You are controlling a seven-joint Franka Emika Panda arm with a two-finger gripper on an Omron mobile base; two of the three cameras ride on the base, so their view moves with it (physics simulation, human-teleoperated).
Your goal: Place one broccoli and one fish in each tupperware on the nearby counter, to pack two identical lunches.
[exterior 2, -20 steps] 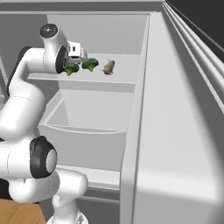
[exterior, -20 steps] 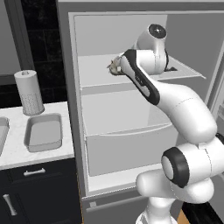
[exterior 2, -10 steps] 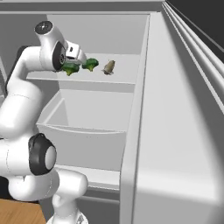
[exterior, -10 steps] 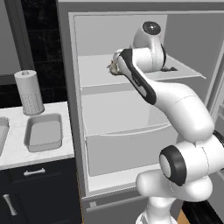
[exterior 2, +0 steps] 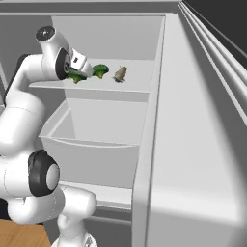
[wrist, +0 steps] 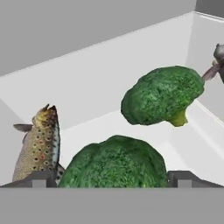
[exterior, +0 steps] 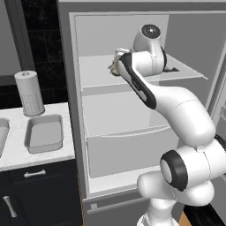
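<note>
Your gripper (wrist: 112, 177) straddles one broccoli head (wrist: 114, 162), fingers wide, not clamped. Second broccoli (wrist: 162, 94) just beyond, a spotted fish (wrist: 38, 146) beside, another fish's tail (wrist: 217, 61) at the edge. One tupperware (exterior: 43, 133) sits on the counter (exterior: 17, 156).

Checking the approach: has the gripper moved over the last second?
Yes. In the right base view the gripper has slid left along the fridge shelf, away from the fish.

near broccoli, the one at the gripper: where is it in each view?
Left base view: hidden behind the arm.
Right base view: near broccoli on the fridge shelf, at the gripper.
Hand view: bottom centre, between the fingertips.
Shared landmark: second broccoli.
</note>
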